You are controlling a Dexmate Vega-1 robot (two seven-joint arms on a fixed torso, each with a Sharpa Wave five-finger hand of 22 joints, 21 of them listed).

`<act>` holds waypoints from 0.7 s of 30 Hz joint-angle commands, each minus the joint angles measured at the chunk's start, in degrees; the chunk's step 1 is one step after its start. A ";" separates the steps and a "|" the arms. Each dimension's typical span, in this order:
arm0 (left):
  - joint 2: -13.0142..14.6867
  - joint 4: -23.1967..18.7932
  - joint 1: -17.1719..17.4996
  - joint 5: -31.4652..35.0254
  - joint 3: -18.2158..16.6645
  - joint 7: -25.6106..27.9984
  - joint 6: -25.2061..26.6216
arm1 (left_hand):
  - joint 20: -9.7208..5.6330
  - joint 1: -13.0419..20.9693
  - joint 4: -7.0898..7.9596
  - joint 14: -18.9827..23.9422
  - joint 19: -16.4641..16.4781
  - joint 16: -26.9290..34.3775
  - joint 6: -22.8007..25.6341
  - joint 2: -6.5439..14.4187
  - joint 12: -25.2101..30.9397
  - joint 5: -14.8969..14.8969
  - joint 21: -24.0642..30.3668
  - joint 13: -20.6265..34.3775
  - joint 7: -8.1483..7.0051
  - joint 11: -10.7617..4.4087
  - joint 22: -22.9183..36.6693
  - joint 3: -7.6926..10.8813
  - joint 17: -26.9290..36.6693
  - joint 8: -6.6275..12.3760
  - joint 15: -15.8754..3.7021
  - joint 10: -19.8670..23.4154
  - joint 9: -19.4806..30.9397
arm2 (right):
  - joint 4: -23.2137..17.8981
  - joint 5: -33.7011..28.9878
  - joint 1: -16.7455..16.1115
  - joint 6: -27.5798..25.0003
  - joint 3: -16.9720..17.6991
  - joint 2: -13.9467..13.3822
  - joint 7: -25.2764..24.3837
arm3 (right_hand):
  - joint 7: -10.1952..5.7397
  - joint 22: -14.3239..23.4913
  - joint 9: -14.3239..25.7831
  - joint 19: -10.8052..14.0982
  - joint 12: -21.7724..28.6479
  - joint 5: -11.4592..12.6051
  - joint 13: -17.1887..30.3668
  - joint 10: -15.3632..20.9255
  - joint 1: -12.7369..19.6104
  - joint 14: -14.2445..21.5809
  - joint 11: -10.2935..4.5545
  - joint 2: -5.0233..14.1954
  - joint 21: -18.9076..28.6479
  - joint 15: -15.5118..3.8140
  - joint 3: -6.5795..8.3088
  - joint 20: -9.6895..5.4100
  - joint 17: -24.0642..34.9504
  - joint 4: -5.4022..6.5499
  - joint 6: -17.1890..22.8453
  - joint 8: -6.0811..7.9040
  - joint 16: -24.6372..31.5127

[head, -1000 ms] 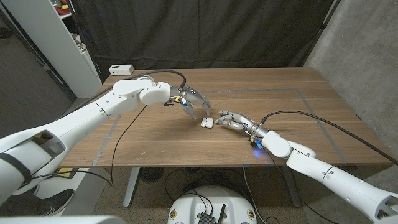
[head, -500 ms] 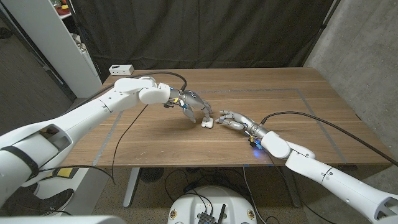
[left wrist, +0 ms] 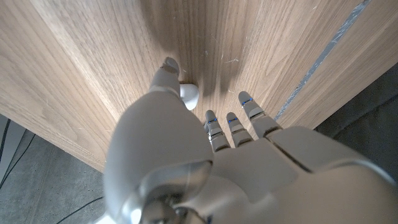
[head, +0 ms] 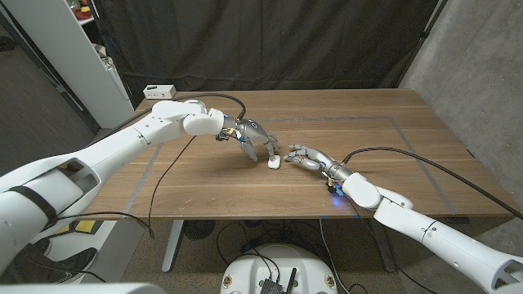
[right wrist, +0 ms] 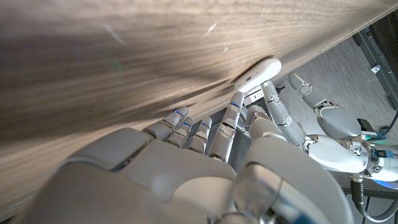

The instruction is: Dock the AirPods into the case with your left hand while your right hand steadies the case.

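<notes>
The small white AirPods case [head: 275, 162] stands near the middle of the wooden table [head: 212, 188]. My left hand [head: 256, 139] hangs over the case's left side, fingers curled down onto it. In the left wrist view a small rounded white piece [left wrist: 189, 93] sits between the thumb and the fingertips [left wrist: 211, 118]; I cannot tell whether it is an AirPod or the case's corner. My right hand [head: 307, 157] reaches in from the right, and its fingertips [right wrist: 237, 98] stop just short of the case [right wrist: 260, 71].
A white box [head: 159, 91] lies at the table's far left corner. A black cable [head: 167, 167] runs across the left part of the table, and another [head: 392, 150] trails behind my right arm. A taped outline [head: 400, 126] marks the tabletop.
My left hand has shifted right and lower, closing in over the case. Less of the case shows, and it sits slightly further right. The right hand has barely moved.
</notes>
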 commanded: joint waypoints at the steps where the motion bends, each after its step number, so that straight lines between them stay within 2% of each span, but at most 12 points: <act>1: 1.80 -3.68 2.71 0.54 -2.58 3.82 3.10 | 0.11 -0.24 0.63 0.02 -0.04 0.31 -3.05 0.39 0.13 -0.57 0.13 0.08 0.02 0.30 0.24 -0.18 0.16 -1.63 -2.81 -0.21 -0.31 | -1.09 0.42 -0.07 -1.38 -0.14 -0.33 0.30 | -0.18 0.21 0.11 0.07 0.20 -0.13 0.13 0.09 0.17 0.07 -0.13 -0.31 -0.05 -8.35 0.02 0.27 0.21 0.29 0.56 0.47 0.40; 5: 3.86 -7.85 5.76 1.19 -5.22 7.26 6.08 | 0.19 -0.43 0.91 0.10 -0.13 0.39 -4.61 0.68 0.29 -0.88 0.17 0.07 -0.01 0.51 0.27 -0.27 0.17 -2.20 -2.90 -0.02 -0.48 | -0.98 0.32 0.43 -1.06 -0.08 -0.46 0.38 | -0.17 0.21 0.11 0.08 0.22 -0.13 0.14 0.16 0.11 0.05 -0.01 -0.33 -0.06 -8.25 -0.01 0.32 0.22 0.32 0.56 0.46 0.40; 12: 6.78 -14.57 11.36 0.52 -9.73 9.08 13.69 | 0.25 -0.58 1.24 0.41 -0.35 0.53 -7.64 1.21 0.49 -1.38 0.17 0.08 0.03 0.58 0.28 -0.27 0.20 -2.95 -2.96 0.17 -0.76 | -1.94 1.06 0.48 -0.46 1.28 -0.70 -0.65 | -0.18 0.20 0.12 0.21 0.23 -0.12 0.14 0.20 0.13 0.28 0.05 -0.30 -0.03 -8.32 0.00 0.44 0.20 0.29 0.63 0.49 0.46; 15: 7.26 -17.21 15.16 -1.25 -12.14 10.59 18.71 | 0.19 -1.11 1.69 0.48 -0.30 0.61 -8.25 1.61 0.54 -1.56 0.22 0.09 -0.05 0.48 0.28 -0.34 0.29 -2.96 -3.00 0.20 -0.84 | -3.35 1.93 -0.13 -1.02 2.37 -0.85 -1.47 | -0.19 0.20 0.13 0.37 0.34 -0.10 0.14 0.48 0.17 0.57 0.12 -0.27 0.01 -8.25 0.03 0.51 0.17 0.26 0.75 0.53 0.56; 18: 7.28 -19.54 19.76 -3.97 -14.94 13.56 24.21 | -0.05 -1.99 2.32 0.92 -0.14 0.80 -8.52 1.88 0.77 -1.86 0.30 0.10 -0.15 0.31 0.26 -0.56 0.36 -2.79 -3.17 0.66 -0.92 | -4.55 4.35 -0.92 -1.72 3.88 -0.62 -1.91 | -0.20 0.19 0.14 1.32 0.56 -0.06 0.12 1.16 0.36 1.65 1.41 -0.31 0.26 -7.18 0.12 0.78 0.07 0.06 0.82 0.52 0.87; 19: 7.25 -20.34 21.41 -4.60 -15.85 15.02 26.05 | 0.14 -2.89 2.98 1.42 -0.12 1.01 -8.51 2.27 0.99 -2.14 0.33 0.11 -0.18 0.53 0.25 -0.69 0.47 -2.57 -3.18 1.12 -1.00 | -4.78 5.21 -1.18 -1.76 4.41 -0.47 -2.18 | -0.20 0.19 0.14 1.58 0.57 -0.06 0.12 1.22 0.39 1.81 1.38 -0.34 0.34 -6.87 0.13 0.89 0.05 0.02 0.79 0.50 0.91; 21: 7.30 -21.89 24.09 -5.80 -17.26 16.85 29.30 | 0.09 -3.46 3.38 2.73 0.49 1.42 -8.43 2.48 1.26 -2.50 0.59 0.11 -0.19 0.66 0.23 -0.69 0.50 -2.35 -3.18 1.70 -1.10 | -5.92 5.38 -1.54 -2.75 5.11 -0.58 -3.09 | -0.24 0.19 0.14 2.19 0.65 -0.04 0.11 1.53 0.61 2.11 1.86 -0.36 0.48 -6.31 0.24 0.96 -0.02 -0.18 0.63 0.44 0.94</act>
